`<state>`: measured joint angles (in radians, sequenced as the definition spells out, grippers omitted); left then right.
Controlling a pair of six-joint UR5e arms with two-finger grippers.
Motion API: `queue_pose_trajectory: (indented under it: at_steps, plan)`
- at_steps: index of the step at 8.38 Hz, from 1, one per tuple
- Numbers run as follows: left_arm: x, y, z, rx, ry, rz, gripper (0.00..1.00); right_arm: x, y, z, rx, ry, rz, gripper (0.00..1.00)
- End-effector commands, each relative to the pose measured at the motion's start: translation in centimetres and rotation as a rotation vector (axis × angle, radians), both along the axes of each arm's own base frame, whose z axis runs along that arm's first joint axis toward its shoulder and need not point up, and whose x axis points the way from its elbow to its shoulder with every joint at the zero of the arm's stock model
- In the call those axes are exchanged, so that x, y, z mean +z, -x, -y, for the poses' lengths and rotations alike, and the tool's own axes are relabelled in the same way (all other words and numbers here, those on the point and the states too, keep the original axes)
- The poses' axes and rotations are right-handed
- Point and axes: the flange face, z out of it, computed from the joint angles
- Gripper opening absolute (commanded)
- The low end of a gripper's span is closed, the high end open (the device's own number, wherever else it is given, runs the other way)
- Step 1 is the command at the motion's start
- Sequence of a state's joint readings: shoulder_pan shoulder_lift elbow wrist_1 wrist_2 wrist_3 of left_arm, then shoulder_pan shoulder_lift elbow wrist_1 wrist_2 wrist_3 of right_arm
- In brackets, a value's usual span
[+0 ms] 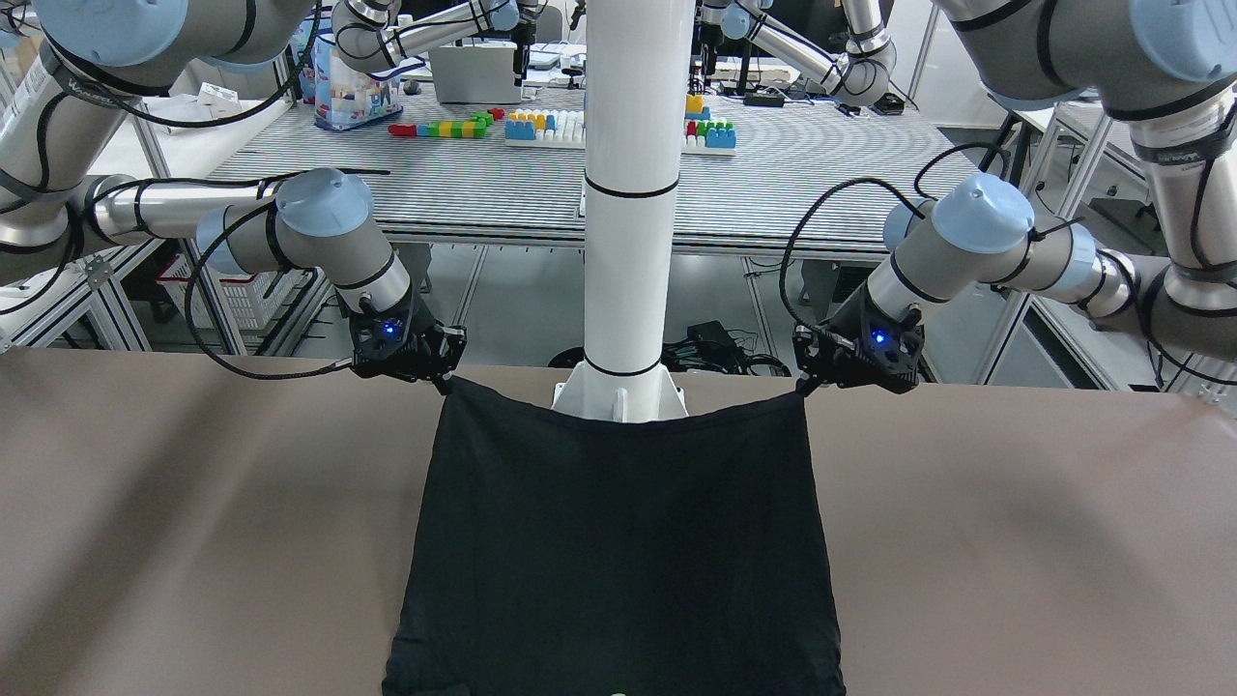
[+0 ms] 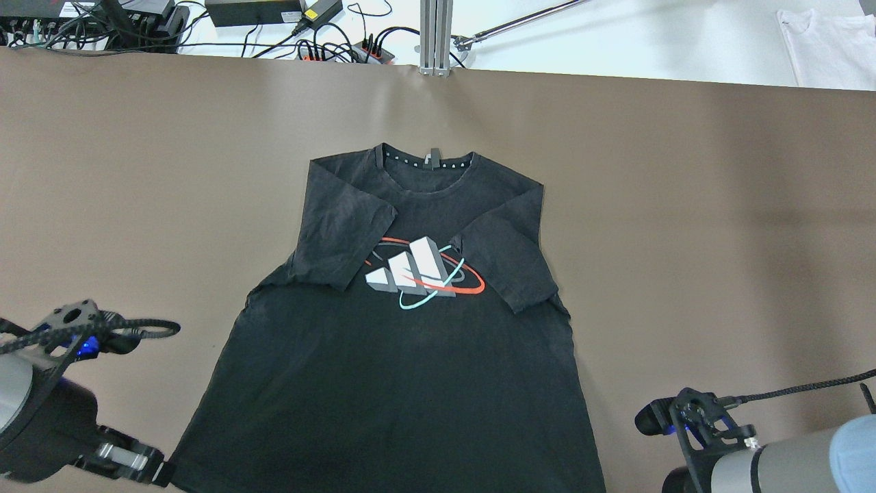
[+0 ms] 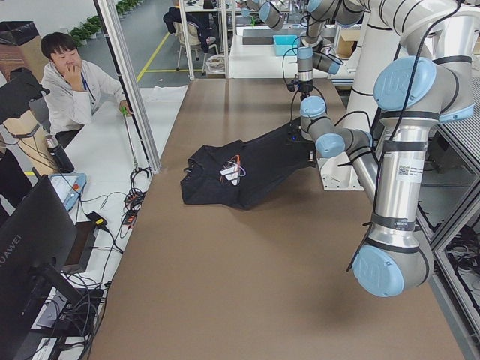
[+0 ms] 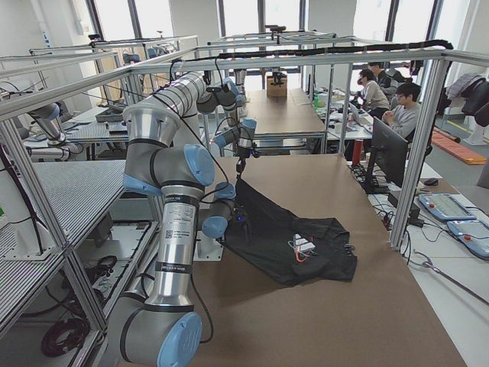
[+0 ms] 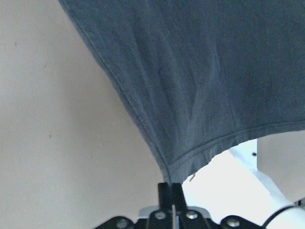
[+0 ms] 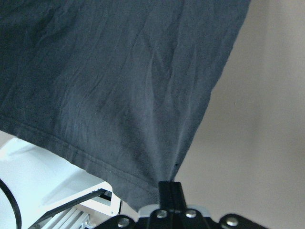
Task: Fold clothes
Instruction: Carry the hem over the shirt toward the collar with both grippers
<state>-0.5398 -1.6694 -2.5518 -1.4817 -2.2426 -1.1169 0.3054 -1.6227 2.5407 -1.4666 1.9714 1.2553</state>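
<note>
The clothes are one black T-shirt (image 2: 410,383) with a white, red and teal logo on the chest, lying front up on the brown table (image 2: 684,205), collar at the far side. Both sleeves are folded in over the chest. Its bottom hem (image 1: 618,420) is lifted off the table and sags slightly between the two grippers. My left gripper (image 1: 807,385) is shut on one hem corner, and the left wrist view shows its fingertips (image 5: 170,187) pinching the fabric (image 5: 190,71). My right gripper (image 1: 446,382) is shut on the other corner, with the cloth (image 6: 119,86) held at its fingertips (image 6: 169,185).
The white pillar (image 1: 628,193) stands just behind the raised hem. Cables and power strips (image 2: 328,41) lie past the table's far edge, and a white cloth (image 2: 831,41) sits at the far right. A person (image 3: 71,90) sits beyond the table; others (image 4: 397,99) sit farther off.
</note>
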Motion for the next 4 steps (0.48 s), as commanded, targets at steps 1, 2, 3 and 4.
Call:
queue_pose_trajectory:
  at_steps: [1, 2, 3, 4]
  plan:
    - [0.6, 0.7, -3.1, 0.07, 0.005, 0.012, 0.0, -0.3, -0.2, -2.0, -0.057, 0.003, -0.007, 0.0]
    - [0.8, 0.5, -2.2, 0.031, -0.005, 0.025, 0.0, -0.3, -0.1, -1.7, -0.036, 0.002, -0.012, 0.0]
    - [1.1, -0.4, -0.8, -0.036, -0.038, 0.048, 0.0, 0.0, 0.1, -0.9, 0.016, -0.016, -0.026, 0.0]
    - [1.0, -2.1, 2.0, -0.104, -0.056, 0.061, 0.0, 0.7, 0.5, 0.5, 0.077, -0.033, -0.053, 0.0]
